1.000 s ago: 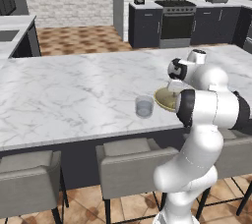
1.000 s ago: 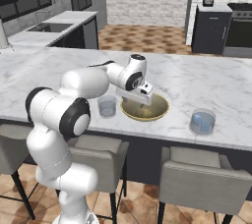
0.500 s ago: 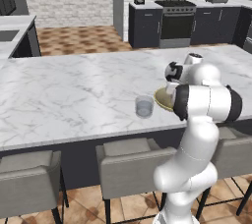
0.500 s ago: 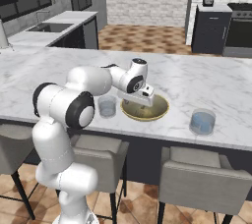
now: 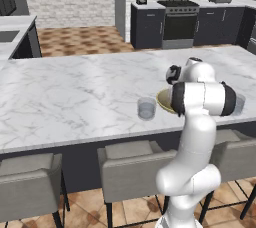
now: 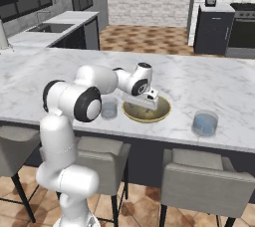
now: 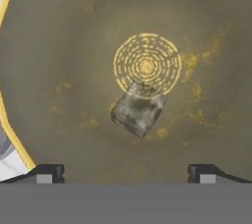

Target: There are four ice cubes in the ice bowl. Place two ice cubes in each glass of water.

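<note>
End effector (image 7: 126, 171) spread wide, low inside ice bowl (image 7: 59, 46), above one ice cube (image 7: 138, 109).

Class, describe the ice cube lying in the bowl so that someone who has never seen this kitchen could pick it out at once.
On the marble island counter, find the tan-yellow bowl between two glasses. Inside it, beside the yellow ring pattern, lies the ice cube, pale, translucent and blocky against the olive inside.
</note>
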